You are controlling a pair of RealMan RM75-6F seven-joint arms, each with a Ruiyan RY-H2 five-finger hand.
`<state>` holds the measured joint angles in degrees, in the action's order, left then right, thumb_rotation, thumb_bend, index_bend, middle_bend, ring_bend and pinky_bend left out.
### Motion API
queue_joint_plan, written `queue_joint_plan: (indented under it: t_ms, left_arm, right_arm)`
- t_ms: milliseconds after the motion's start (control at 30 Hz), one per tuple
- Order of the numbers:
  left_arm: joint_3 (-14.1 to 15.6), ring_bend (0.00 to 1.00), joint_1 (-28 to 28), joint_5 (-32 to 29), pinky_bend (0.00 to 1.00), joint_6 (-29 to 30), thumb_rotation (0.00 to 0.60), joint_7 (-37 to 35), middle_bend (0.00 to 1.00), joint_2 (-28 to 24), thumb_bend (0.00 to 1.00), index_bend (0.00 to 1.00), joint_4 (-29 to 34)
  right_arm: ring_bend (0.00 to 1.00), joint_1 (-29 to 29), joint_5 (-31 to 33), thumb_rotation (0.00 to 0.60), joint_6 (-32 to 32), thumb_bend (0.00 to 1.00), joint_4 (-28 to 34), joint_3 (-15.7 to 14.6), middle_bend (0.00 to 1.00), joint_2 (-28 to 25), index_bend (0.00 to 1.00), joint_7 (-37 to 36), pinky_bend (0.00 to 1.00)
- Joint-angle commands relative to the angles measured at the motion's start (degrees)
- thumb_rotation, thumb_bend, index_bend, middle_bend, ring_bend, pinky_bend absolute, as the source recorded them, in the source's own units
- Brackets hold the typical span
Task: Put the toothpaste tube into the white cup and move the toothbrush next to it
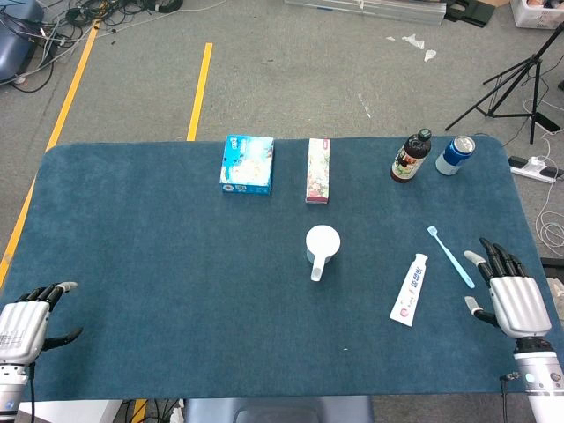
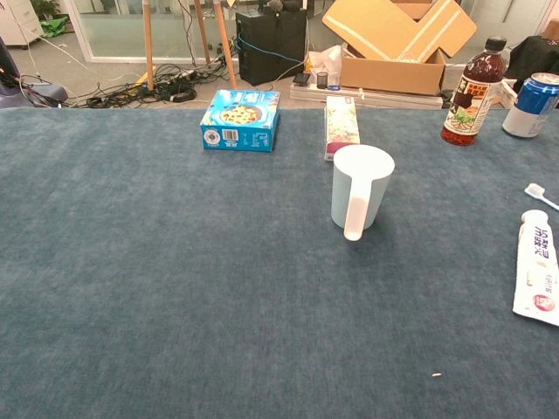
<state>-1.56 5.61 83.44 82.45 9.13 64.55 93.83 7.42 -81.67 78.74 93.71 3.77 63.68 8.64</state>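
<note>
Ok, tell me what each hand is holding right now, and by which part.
Nothing is held. The left hand and right hand both hover above the table with fingers apart, and the toothpaste tube and toothbrush lie untouched.

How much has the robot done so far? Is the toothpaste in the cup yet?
Not yet. Nothing looks done: the toothpaste lies flat on the table, right of the cup, which stands upright. The toothbrush lies further right, away from the cup. Both hands hold nothing: the right hand hovers open beside the toothbrush, the left hand at the far edge. Both steps are left.
</note>
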Motion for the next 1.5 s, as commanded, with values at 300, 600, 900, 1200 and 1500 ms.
queue_joint_plan:
  t_ms: [300, 600, 900, 1200, 1500]
  left_arm:
    - [0.2, 0.35, -0.8, -0.7, 0.45, 0.5, 0.6, 0.9, 0.34, 0.1, 0.1, 0.27, 0.1]
    - [0.0, 0.35, -1.3, -1.3, 0.45, 1.2, 0.6, 0.4, 0.34, -0.2, 0.1, 0.27, 0.3]
    - [0.0, 0.35, -1.4, -1.0, 0.45, 1.3, 0.6, -0.1, 0.34, -0.4, 0.1, 0.27, 0.3]
    - [0.6, 0.35, -1.5, -0.2, 0.45, 1.2, 0.6, 0.3, 0.34, -0.3, 0.1, 0.27, 0.6]
    - [0.3, 0.35, -1.8, -0.1, 0.45, 1.9, 0.6, -0.9, 0.34, -1.1, 0.1, 0.27, 0.9]
  right_arm:
    - [0.0, 1.5, 0.0, 0.6, -2.1, 0.22, 0.2, 0.2, 0.0, -0.2, 0.2, -0.2, 0.15]
    - [0.0, 4.1, -3.8, 0.6, -3.1, 0.22, -2.1, 0.1, 0.0, 1.3, 0.2, 1.0, 0.15]
    - [0.0, 10.6, -8.2, 0.6, -6.6, 0.22, -0.1, 2.4, 0.0, 0.1, 0.22, 8.9, 0.14]
    - [0.0, 18.8, -11.0, 0.6, -14.0, 0.22, 2.4, 4.5, 0.0, -1.3, 0.35, 9.6, 0.1]
    - [0.0, 24.4, -6.2, 0.6, -21.5, 0.22, 3.5, 5.9, 0.0, 1.3, 0.36, 19.4, 0.09]
